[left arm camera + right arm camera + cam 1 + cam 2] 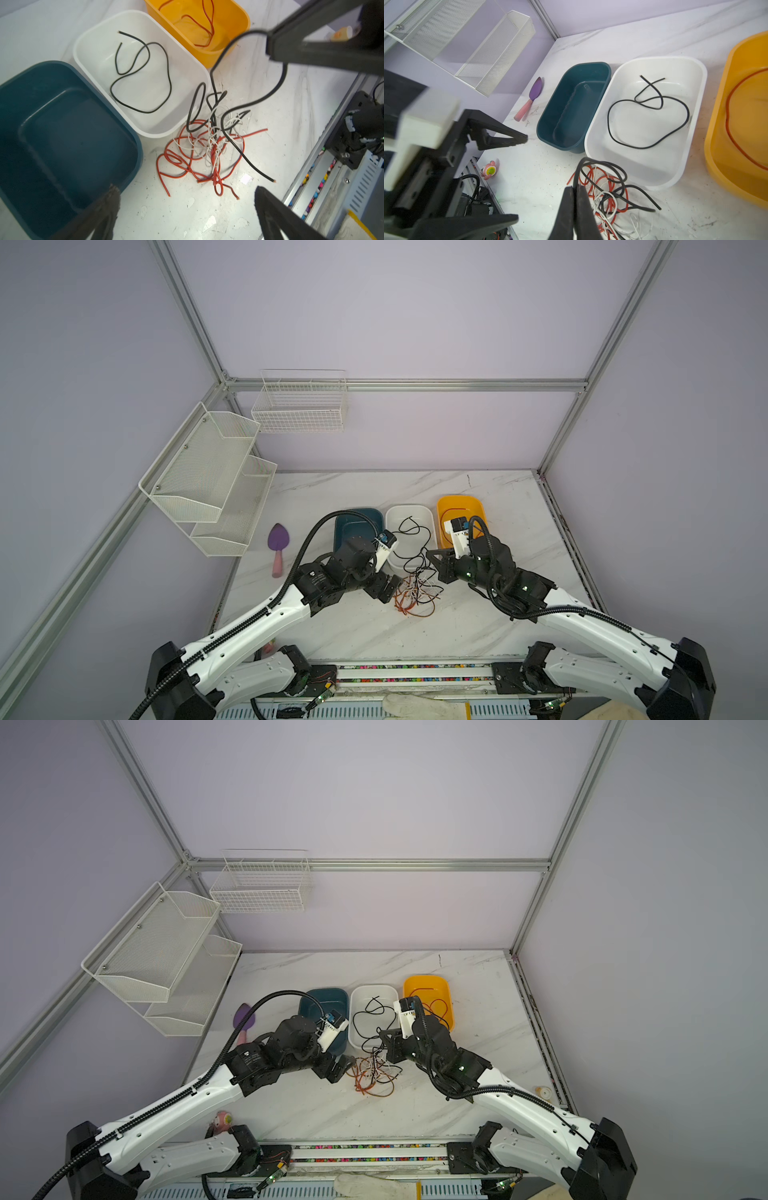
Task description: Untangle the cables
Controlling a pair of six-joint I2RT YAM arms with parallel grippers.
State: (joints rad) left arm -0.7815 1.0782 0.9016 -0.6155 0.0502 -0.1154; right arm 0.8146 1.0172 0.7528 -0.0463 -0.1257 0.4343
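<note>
The cables (417,593) (376,1073) lie as a tangle of black, red and white strands on the marble table, just in front of the white bin. My right gripper (574,188) (429,556) is shut on a black cable (239,41), which rises in a loop out of the tangle (207,145). My left gripper (187,190) (391,588) stands open at the tangle's left edge, well above the table, with nothing between its fingers. One loose black cable (648,110) lies in the white bin. A red cable (199,22) lies in the orange bin.
Teal bin (357,515), white bin (409,509) and orange bin (459,501) stand in a row behind the tangle. A purple trowel (277,545) lies to the left. Mesh shelves (208,481) and a wire basket (301,406) hang on the walls. A pink toy (224,1120) sits at the front edge.
</note>
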